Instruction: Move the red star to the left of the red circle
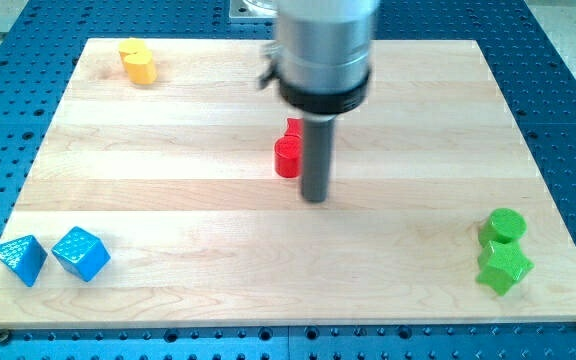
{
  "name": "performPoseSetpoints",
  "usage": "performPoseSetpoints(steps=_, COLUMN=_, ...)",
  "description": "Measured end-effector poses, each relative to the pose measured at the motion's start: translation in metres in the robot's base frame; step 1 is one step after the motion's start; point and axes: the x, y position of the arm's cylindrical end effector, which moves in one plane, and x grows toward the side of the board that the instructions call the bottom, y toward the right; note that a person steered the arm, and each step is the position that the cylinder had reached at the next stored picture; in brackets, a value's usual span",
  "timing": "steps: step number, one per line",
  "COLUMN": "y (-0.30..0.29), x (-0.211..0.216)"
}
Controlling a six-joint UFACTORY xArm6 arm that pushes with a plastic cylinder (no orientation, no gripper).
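Two red blocks sit touching near the board's middle. The nearer one point(287, 158) looks like a round red circle. The one behind it point(293, 127) is partly hidden by my rod, so I cannot make out its shape; it may be the red star. My tip point(315, 198) rests on the board just right of and slightly below the red circle, close to it. I cannot tell whether the rod touches it.
Two yellow blocks lie at the top left. A blue triangle point(20, 259) and a blue cube point(80, 252) lie at the bottom left. A green circle point(505, 225) and a green star point(504, 268) lie at the bottom right, touching.
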Motion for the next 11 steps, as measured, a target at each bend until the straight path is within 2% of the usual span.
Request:
performPoseSetpoints(steps=1, y=0.030, x=-0.038)
performPoseSetpoints(steps=3, y=0.021, x=-0.084)
performPoseSetpoints(steps=5, y=-0.127, x=-0.075)
performPoseSetpoints(steps=6, y=-0.164, x=-0.064)
performPoseSetpoints(steps=8, y=-0.050, x=-0.096)
performPoseSetpoints(steps=9, y=-0.049, x=-0.081)
performPoseSetpoints(steps=11, y=-0.199, x=-0.004)
